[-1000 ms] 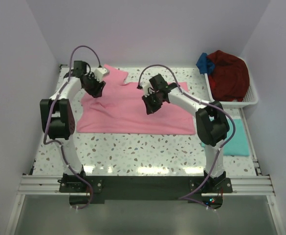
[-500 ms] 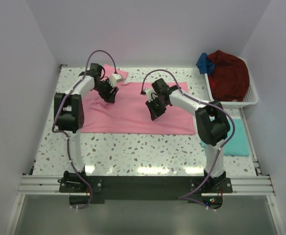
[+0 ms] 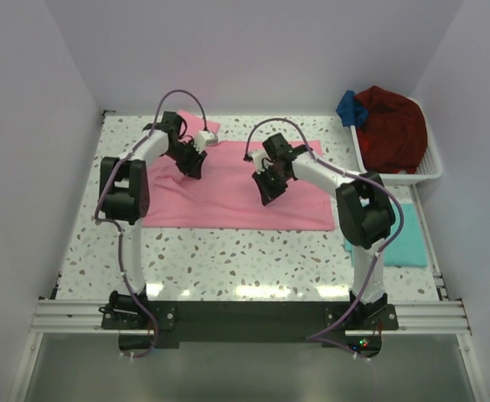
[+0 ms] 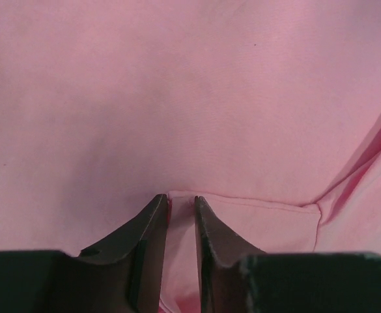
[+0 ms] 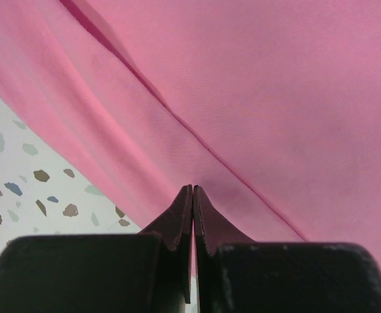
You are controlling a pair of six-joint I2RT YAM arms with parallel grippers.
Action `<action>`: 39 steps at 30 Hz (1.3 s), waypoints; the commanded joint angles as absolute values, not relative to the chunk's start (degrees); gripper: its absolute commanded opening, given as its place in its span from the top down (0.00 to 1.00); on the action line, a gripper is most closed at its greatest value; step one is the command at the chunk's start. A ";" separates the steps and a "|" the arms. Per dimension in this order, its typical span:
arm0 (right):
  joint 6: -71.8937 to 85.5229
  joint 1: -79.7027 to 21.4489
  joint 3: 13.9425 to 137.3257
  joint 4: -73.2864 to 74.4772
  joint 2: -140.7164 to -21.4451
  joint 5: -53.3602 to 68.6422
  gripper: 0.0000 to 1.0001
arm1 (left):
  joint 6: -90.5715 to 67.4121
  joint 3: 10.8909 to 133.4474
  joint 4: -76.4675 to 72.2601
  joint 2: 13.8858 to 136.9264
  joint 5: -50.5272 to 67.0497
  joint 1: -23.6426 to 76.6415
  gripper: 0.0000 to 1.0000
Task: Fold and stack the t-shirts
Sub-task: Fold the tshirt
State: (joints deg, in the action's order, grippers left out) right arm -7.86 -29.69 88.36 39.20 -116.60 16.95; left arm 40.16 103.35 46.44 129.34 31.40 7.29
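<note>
A pink t-shirt (image 3: 228, 197) lies spread flat on the speckled table, one sleeve up at the back left. My left gripper (image 3: 196, 166) sits on its upper left part. In the left wrist view the left gripper (image 4: 182, 199) has its jaws narrowed on a hemmed fold of the pink t-shirt (image 4: 190, 98). My right gripper (image 3: 267, 194) is shut over the shirt's middle. In the right wrist view the right gripper (image 5: 193, 189) touches the pink t-shirt (image 5: 275, 98) with its tips beside a seam. A folded teal t-shirt (image 3: 408, 243) lies at the right edge.
A white basket (image 3: 429, 172) at the back right holds a dark red garment (image 3: 391, 130) and a blue one (image 3: 350, 107). White walls close in three sides. Bare speckled table (image 3: 228, 251) runs in front of the pink shirt.
My left gripper has swung right from the shirt's left edge onto its upper left part, and its jaws have narrowed. The right gripper has shifted only slightly and stays shut.
</note>
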 commanded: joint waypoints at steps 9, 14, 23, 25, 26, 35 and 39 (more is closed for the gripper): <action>-8.61 -29.09 89.47 40.43 -115.40 16.08 1.00 | 43.76 105.03 47.11 126.04 35.50 9.66 1.00; -8.53 -29.00 89.39 40.43 -115.40 16.26 1.00 | 47.28 101.87 46.41 122.26 35.77 12.83 1.00; -8.61 -29.00 88.59 40.52 -114.79 16.35 1.00 | 48.78 99.84 42.80 121.91 33.14 14.94 0.61; -8.70 -29.09 88.51 40.61 -114.61 16.26 1.00 | 47.90 99.76 42.19 121.21 32.70 14.77 0.56; -8.70 -29.09 88.51 40.61 -114.52 16.26 1.00 | 46.86 99.58 41.84 120.68 32.35 14.50 0.55; -14.58 -26.55 90.61 44.55 -112.33 10.64 1.00 | 34.38 91.33 36.38 110.31 34.19 3.98 0.54; -19.85 -23.47 89.57 47.98 -110.57 6.07 1.00 | 35.42 86.24 42.43 108.64 33.67 -3.06 0.48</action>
